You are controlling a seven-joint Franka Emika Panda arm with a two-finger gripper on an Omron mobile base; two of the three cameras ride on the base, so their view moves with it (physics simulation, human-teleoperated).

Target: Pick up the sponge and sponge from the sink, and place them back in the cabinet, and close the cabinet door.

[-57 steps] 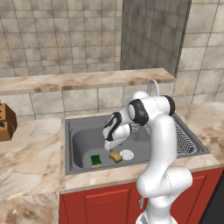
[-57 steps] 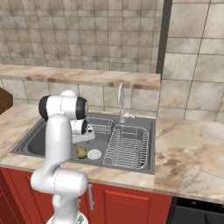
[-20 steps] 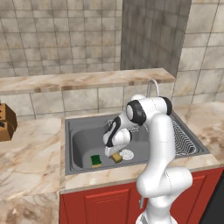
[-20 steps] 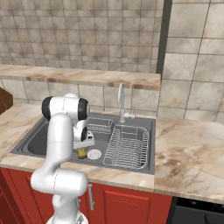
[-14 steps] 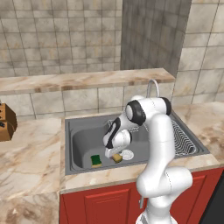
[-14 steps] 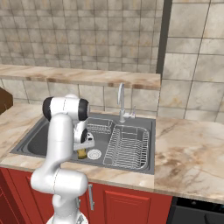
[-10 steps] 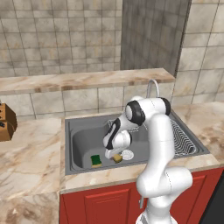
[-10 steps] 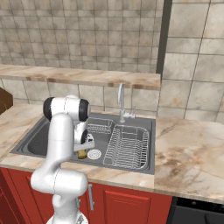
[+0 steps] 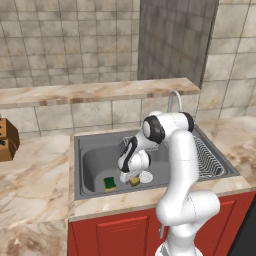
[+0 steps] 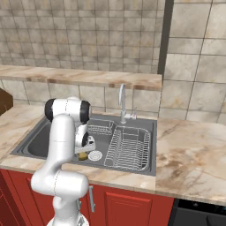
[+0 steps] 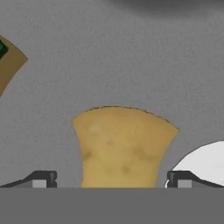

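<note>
Down in the sink (image 9: 87, 165) we have our gripper (image 11: 111, 179) spread wide, its two dark fingertips (image 11: 40, 179) standing on either side of the tan-yellow sponge (image 11: 122, 146), which lies flat on the grey basin floor between them; whether the tips touch it we cannot tell. Just beside that sponge, by one fingertip, we see the edge of the round white drain (image 11: 201, 164). Farther off on the other side, near the corner of our hand view, lies the green-topped sponge (image 11: 6, 61), apart from the tan one.

From the left base view we see our gripper (image 9: 129, 176) low in the basin over the tan-yellow sponge (image 9: 134, 181), with the drain (image 9: 146, 176) touching or nearly touching it and the green-topped sponge (image 9: 109, 183) near the front wall of the sink. From the right base view the sponge (image 10: 83, 155) and drain (image 10: 95, 155) sit just beyond our arm. Behind them we see the wire rack (image 10: 100, 128), the ribbed draining board (image 10: 130, 149) beside it, and the faucet (image 10: 122, 105) at the back rim. Marble counter (image 9: 35, 175) surrounds the sink.
</note>
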